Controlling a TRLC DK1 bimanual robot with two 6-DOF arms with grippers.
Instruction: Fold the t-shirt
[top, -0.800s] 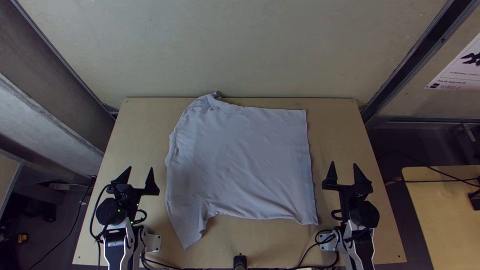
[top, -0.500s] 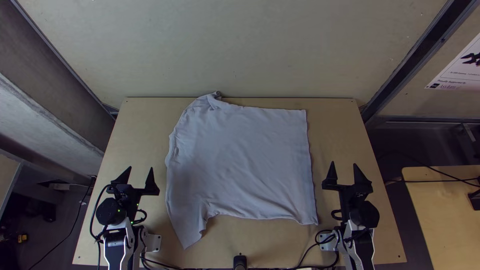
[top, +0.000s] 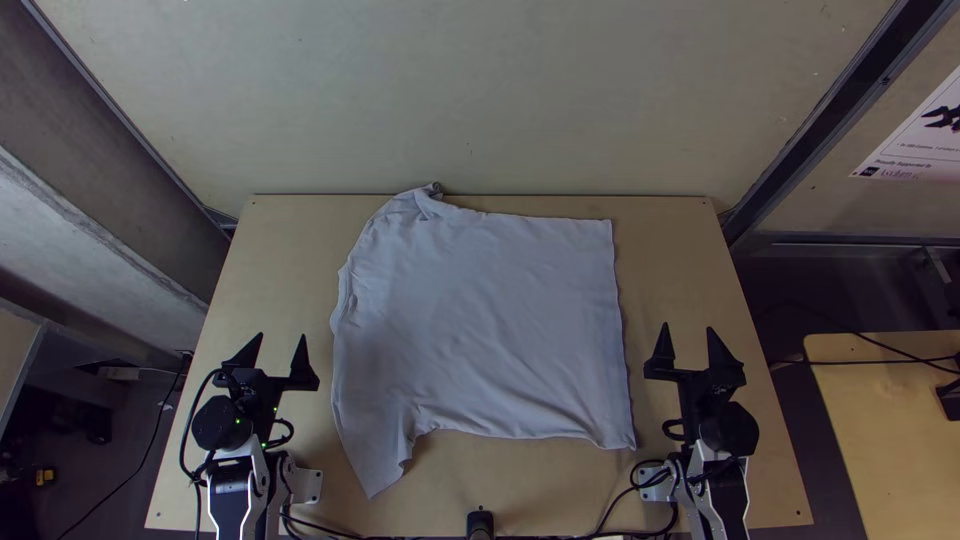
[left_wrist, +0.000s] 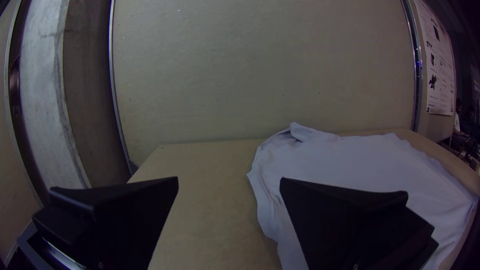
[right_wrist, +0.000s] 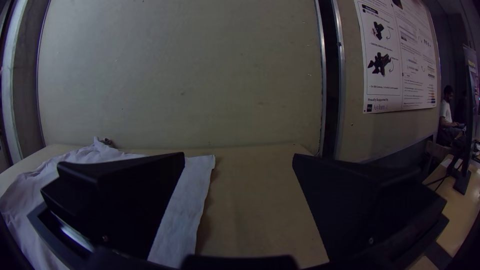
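Observation:
A pale grey-lilac t-shirt (top: 490, 320) lies spread on the table, its hem side toward the right arm. One sleeve points to the near edge at lower left; the far left corner is bunched at the table's back edge. My left gripper (top: 280, 345) stands open left of the shirt, and my right gripper (top: 689, 335) stands open to its right, both holding nothing. In the left wrist view the left gripper (left_wrist: 229, 182) has the shirt (left_wrist: 350, 160) beyond one finger. In the right wrist view the right gripper (right_wrist: 238, 157) is apart from the shirt (right_wrist: 185, 210).
Bare wooden table (top: 270, 260) borders the shirt on both sides. A tall board (top: 470, 100) rises behind the back edge. Black cables (top: 620, 505) run along the near edge between the arm bases, beside a small dark post (top: 480, 522).

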